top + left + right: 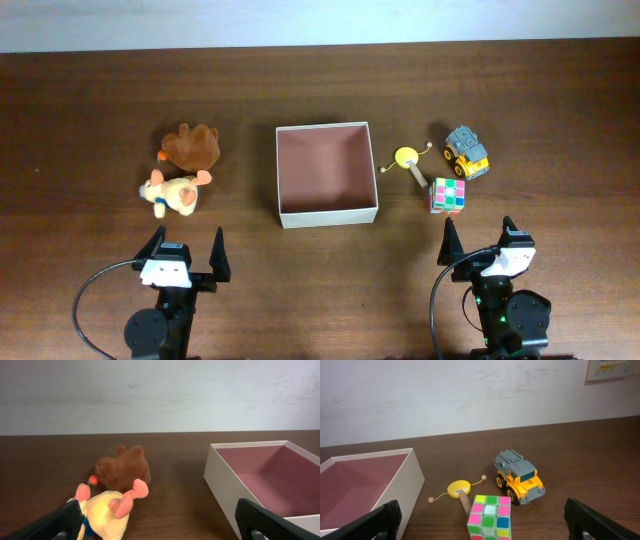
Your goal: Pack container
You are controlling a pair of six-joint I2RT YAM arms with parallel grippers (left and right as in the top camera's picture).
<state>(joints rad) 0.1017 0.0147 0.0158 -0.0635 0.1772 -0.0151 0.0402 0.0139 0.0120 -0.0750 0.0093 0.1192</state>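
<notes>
Unlike the right wrist view, the left shows plush toys (122, 471) ahead of the left gripper (157, 515), spread apart like the right gripper (482, 510). The container (330, 214) between them lies bare.

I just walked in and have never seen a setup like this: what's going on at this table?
A robot is meant to pack the container, a white box with a pinkish inside, and it holds nothing so far. Nothing is being handled yet: the left tool and the right tool are both open and empty. A brown plush toy and a cream plush toy lie left of the box; a yellow drum toy, a toy truck and a puzzle cube lie right of it.
</notes>
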